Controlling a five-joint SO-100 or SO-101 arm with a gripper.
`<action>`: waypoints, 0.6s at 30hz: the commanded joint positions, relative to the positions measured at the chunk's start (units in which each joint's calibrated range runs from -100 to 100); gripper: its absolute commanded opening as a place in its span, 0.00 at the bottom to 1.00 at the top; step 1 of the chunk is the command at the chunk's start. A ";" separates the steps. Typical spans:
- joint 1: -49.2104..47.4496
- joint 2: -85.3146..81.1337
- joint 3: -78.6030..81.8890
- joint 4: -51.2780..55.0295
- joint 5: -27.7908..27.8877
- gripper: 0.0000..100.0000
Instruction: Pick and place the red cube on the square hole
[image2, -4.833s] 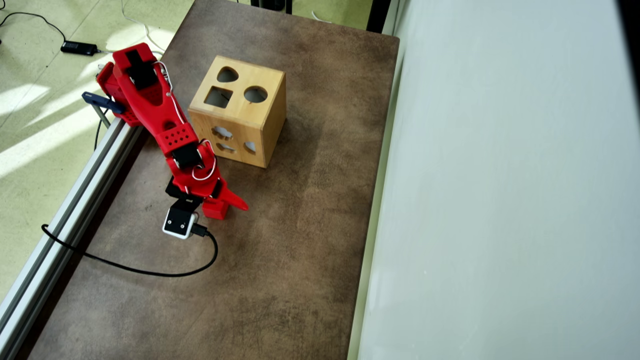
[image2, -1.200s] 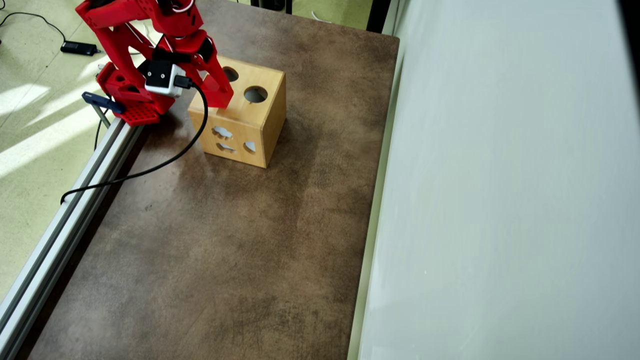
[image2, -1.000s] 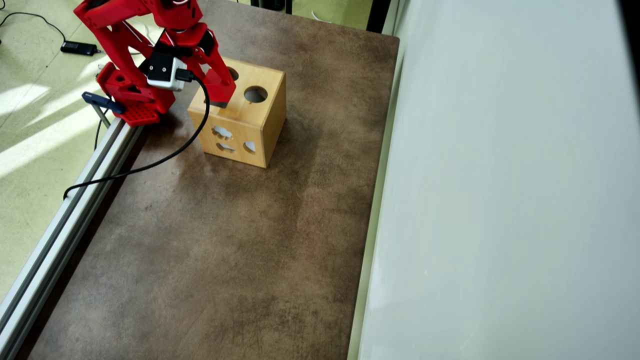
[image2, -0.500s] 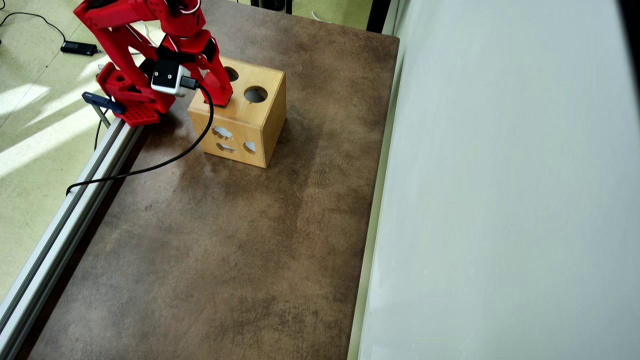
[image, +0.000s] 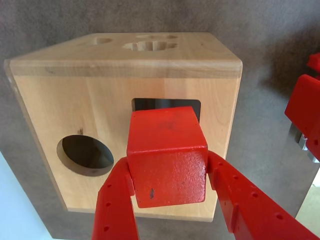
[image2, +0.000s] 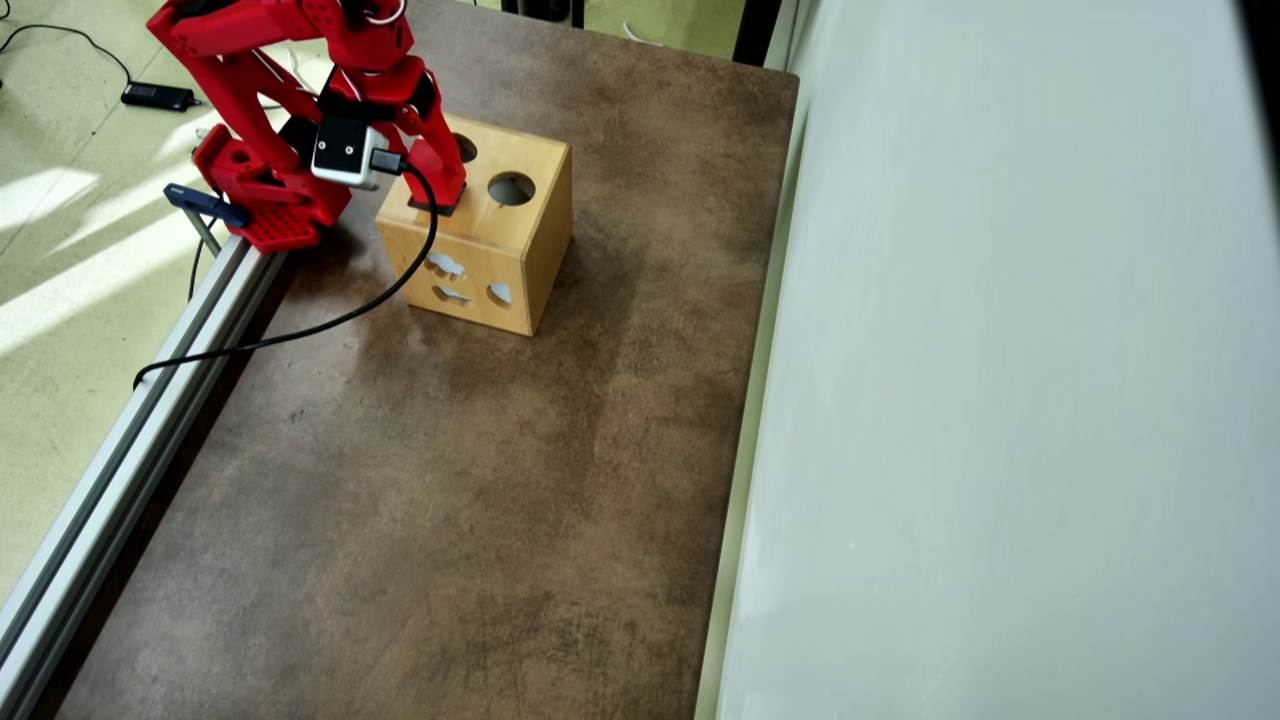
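In the wrist view the red cube (image: 167, 155) fills the middle, and my gripper (image: 170, 170) is shut on it, one red finger (image: 117, 200) on each side. The cube hangs just over the top of the light wooden box (image: 50, 110). It covers most of the square hole (image: 145, 104), of which only a dark strip shows along the cube's far edge. In the overhead view the gripper (image2: 440, 190) points down at the box (image2: 500, 240), above the left part of its top. There a dark sliver of the square hole (image2: 432, 209) shows and the cube is hidden by the fingers.
A round hole (image2: 511, 188) and a teardrop hole (image2: 463, 148) share the box top. The arm's base (image2: 260, 200) is clamped to an aluminium rail (image2: 130, 430) along the table's left edge. A black camera cable (image2: 300, 330) trails over the table. A white panel (image2: 1000, 400) borders the right side.
My gripper took the cube off the table, carried it up to the box, and is now holding still over the square hole.
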 joint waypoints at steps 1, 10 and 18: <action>-0.14 -1.04 -0.26 0.49 0.24 0.02; 0.53 -1.29 0.73 0.49 0.24 0.02; 0.67 -0.95 0.82 0.49 0.15 0.02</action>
